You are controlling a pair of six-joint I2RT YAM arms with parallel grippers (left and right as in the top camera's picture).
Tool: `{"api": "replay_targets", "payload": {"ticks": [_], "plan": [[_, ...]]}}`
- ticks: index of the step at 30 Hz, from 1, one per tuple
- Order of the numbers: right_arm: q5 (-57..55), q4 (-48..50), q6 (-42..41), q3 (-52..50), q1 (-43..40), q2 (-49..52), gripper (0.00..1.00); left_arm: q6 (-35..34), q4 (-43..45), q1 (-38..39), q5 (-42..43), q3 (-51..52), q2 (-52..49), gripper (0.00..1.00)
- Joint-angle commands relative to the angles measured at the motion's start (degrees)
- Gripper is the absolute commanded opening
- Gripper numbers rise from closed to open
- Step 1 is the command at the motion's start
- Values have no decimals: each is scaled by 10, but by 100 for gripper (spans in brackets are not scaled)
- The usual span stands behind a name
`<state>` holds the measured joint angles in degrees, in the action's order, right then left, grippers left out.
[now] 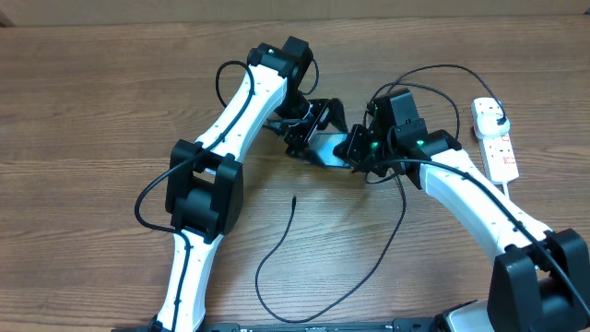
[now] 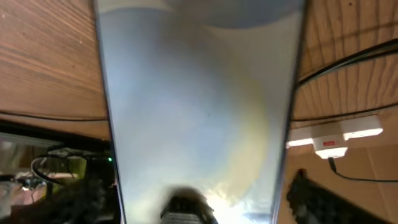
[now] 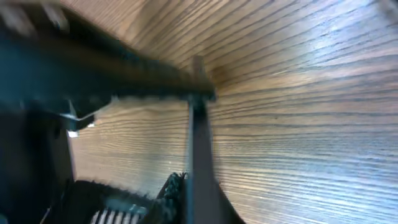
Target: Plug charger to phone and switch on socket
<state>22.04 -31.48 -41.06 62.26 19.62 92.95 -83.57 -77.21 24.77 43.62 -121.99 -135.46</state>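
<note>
the phone (image 1: pixel 330 148) is sitting lifted or tilted between both pincers near the middle of the table (image 1: pixel 111 92), its pale screen filling the left wrist view. we are judging this as steadying the phone, plugging not yet begun. the charger (image 1: pixel 288 240) is lying loose, its tip well apart from the phone. the socket (image 1: pixel 498 148) is lying far right. the right gripper (image 1: pixel 358 152) is pressing together, seemingly pinching the phone's thin edge. the left gripper (image 1: pixel 316 129) is standing spread, flanking the phone. next we are needing the connector tip fetched and aligned.
</note>
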Motion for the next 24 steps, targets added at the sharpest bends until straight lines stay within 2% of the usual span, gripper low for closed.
{"api": "replay_targets", "payload": {"ticks": [1, 6, 10, 16, 18, 21, 24], "plan": [[-1, 3, 5, 10, 2, 3, 4, 46, 6, 4, -28, -16, -2, 100], [-1, 3, 5, 10, 2, 3, 4, 59, 6, 3, -36, -16, -2, 100], [3, 3, 5, 11, -2, 3, 4, 96, 13, -3, -30, -16, -2, 100], [100, 5, 3, 12, -62, 3, 4, 218, 103, -69, 139, -16, -2, 100], [136, 5, 0, 12, -95, 3, 4, 264, 121, -98, 165, -17, 0, 100], [156, 5, -52, 12, -137, 3, 4, 299, 100, -131, 154, -17, 6, 100], [156, 5, -148, 12, -170, 3, 4, 309, 81, -152, 131, -17, 11, 100]]}}
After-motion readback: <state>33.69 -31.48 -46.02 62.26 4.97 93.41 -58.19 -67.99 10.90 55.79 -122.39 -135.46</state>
